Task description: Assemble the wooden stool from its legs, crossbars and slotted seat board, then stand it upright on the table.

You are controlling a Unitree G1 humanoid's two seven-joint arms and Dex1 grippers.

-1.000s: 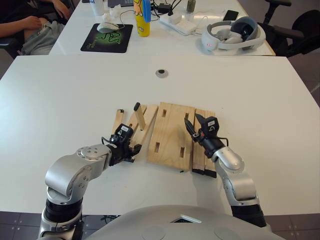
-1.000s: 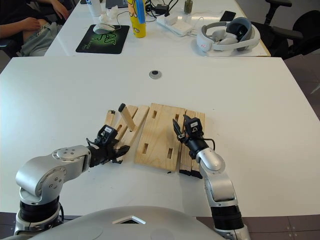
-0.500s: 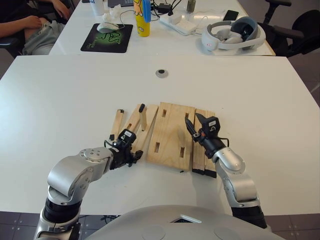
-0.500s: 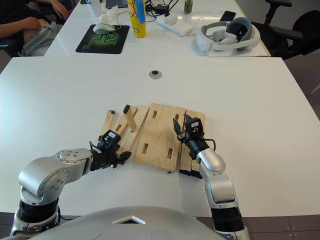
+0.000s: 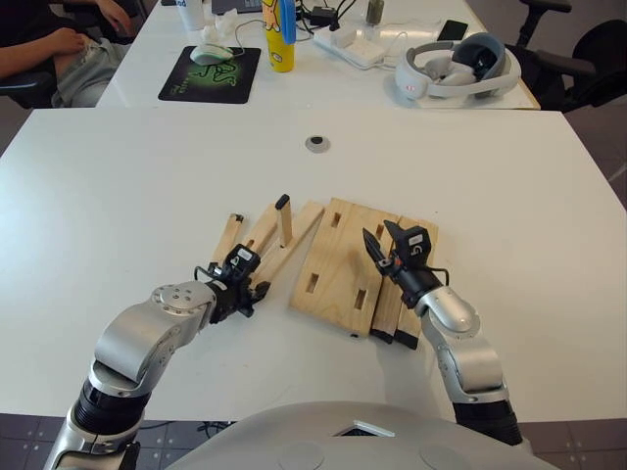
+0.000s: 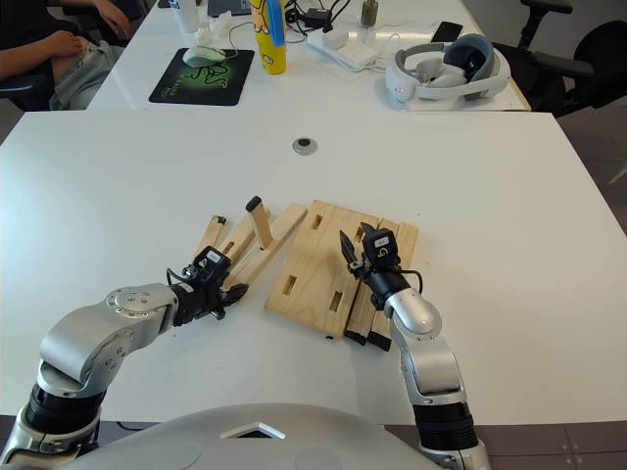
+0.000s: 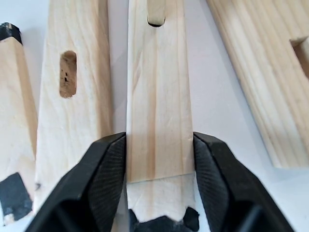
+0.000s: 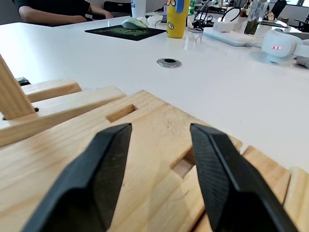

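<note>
The slotted seat board (image 5: 348, 266) lies flat and skewed near the table's front, partly on top of wooden pieces (image 5: 400, 311) at its right side. Left of it lie several legs and crossbars (image 5: 233, 235); one leg (image 5: 299, 227) carries a short black-tipped peg (image 5: 284, 217) standing up from it. My left gripper (image 5: 248, 288) is shut on the near end of that wooden leg (image 7: 159, 96), one finger (image 7: 104, 179) pressed against each side. My right gripper (image 5: 384, 250) hangs open just above the seat board (image 8: 154, 121), fingers (image 8: 108, 169) apart.
A round grommet (image 5: 316, 144) sits in the white table (image 5: 118, 196) beyond the parts. On the far table are a mouse pad (image 5: 211, 73), a yellow bottle (image 5: 280, 34) and a headset (image 5: 456, 67). Bare tabletop lies left and right.
The leg in my left gripper has swung, carrying its upright peg farther off and to the right. The seat board's far end turned right with the pieces beneath it. The right gripper kept still.
</note>
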